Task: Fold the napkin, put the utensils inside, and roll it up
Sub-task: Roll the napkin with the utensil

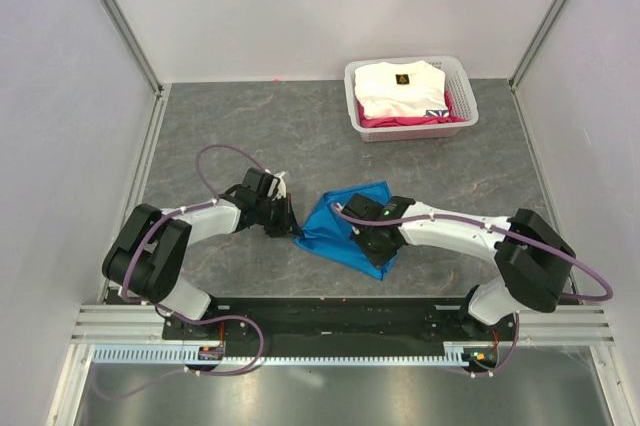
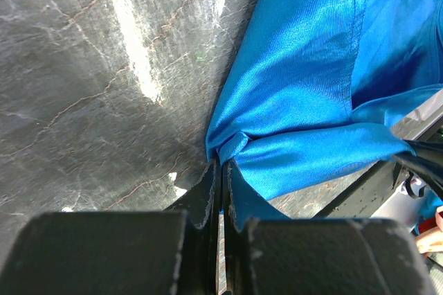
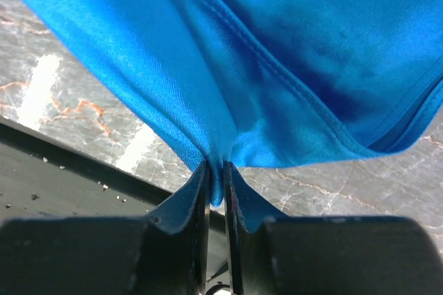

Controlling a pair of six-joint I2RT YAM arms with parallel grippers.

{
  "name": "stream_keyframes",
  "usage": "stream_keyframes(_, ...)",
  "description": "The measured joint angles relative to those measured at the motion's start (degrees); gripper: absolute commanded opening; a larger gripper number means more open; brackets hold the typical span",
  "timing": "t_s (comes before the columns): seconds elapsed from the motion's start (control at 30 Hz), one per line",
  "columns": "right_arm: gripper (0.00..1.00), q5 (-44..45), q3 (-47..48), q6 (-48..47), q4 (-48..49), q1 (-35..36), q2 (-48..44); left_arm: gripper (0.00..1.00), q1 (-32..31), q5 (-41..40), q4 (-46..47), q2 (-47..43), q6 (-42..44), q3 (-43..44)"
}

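Observation:
The bright blue napkin (image 1: 340, 218) lies bunched on the dark table between the two arms. My left gripper (image 1: 295, 233) is at its left corner and is shut on that corner. In the left wrist view the cloth (image 2: 311, 87) gathers into a pinched point at the left gripper (image 2: 221, 165). My right gripper (image 1: 378, 258) is at the napkin's near right edge. In the right wrist view a fold of the cloth (image 3: 291, 52) runs down between the nearly closed jaws of the right gripper (image 3: 216, 170). The utensils are out of view.
A white basket (image 1: 463, 114) with folded white and pink clothes stands at the back right. The black rail (image 1: 330, 308) at the table's near edge runs just below both grippers. White walls close off the back and both sides.

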Motion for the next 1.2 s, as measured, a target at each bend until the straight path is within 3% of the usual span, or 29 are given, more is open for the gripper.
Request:
stream_keyframes(0.23,0.02,-1.7,-0.9,-0.7,2.0,-2.1,1.3,0.02,0.0,0.1,0.0,0.0,0.0,0.0)
stream_keyframes(0.57,0.01,-6.6,-1.6,-1.3,3.6,-5.6,4.0,0.02,0.0,0.3,-0.8,0.9,0.0,0.9)
stream_keyframes(0.67,0.09,-7.3,-1.6,-1.1,3.6,-5.9,4.1,0.02,0.0,0.3,-1.0,1.0,0.0,1.1)
stream_keyframes(0.77,0.25,-7.5,-1.4,-0.9,3.3,-6.0,4.1,0.02,0.0,0.3,-1.0,1.0,0.0,1.1)
stream_keyframes(0.8,0.35,-7.5,-1.3,-1.0,3.1,-6.0,4.1,0.02,0.0,0.3,-1.0,1.0,0.0,1.1)
stream_keyframes(0.93,0.59,-7.1,0.3,-0.8,-0.2,-6.0,4.1,0.02,0.0,0.3,-1.0,1.0,0.0,1.1)
stream_keyframes(1.0,0.66,-6.8,2.2,-1.1,-2.6,-5.9,4.1,0.02,0.0,0.3,-1.1,1.0,0.0,1.1)
stream_keyframes(1.2,0.73,-4.0,11.6,-2.9,-6.6,-3.7,4.1,0.02,0.0,0.3,-1.1,0.9,0.0,1.1)
